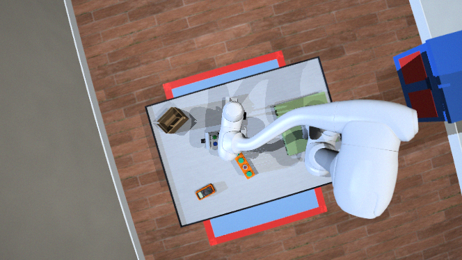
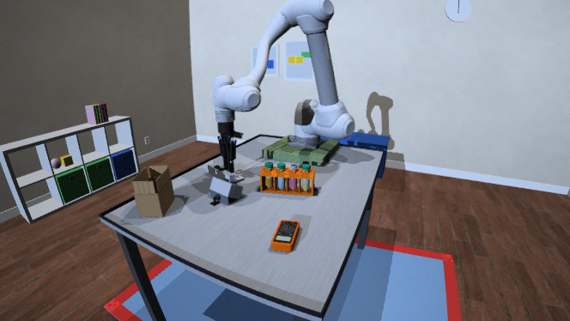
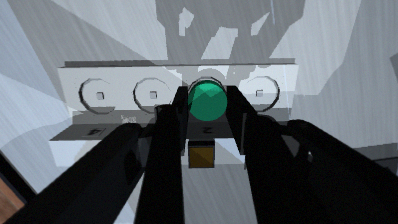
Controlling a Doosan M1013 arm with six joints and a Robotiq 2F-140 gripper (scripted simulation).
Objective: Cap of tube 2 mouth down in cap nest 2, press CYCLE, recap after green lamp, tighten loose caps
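My gripper (image 3: pixel 207 100) is shut on the green cap (image 3: pixel 207 100) of tube 2. It holds the cap right over nest 2 of the grey cap tray (image 3: pixel 171 100). I cannot tell whether the cap touches the nest. The other three nests (image 3: pixel 151 94) are empty. A small dark amber square (image 3: pixel 201 154) sits on the tray's front. In the side view my gripper (image 2: pixel 227 165) is low over the tray (image 2: pixel 221 172), left of the orange tube rack (image 2: pixel 287 179). Three tubes there wear green caps, and one tube (image 2: pixel 294 167) is open. The key housing (image 1: pixel 213 140) shows a green key and a blue key, both unlit.
A cardboard box (image 2: pixel 153 190) stands at the table's left end. An orange multimeter (image 2: pixel 285 235) lies near the front edge. The arm's base stands on a green mat (image 2: pixel 300 151) behind the rack. A white shelf (image 2: pixel 64 163) stands off the table to the left.
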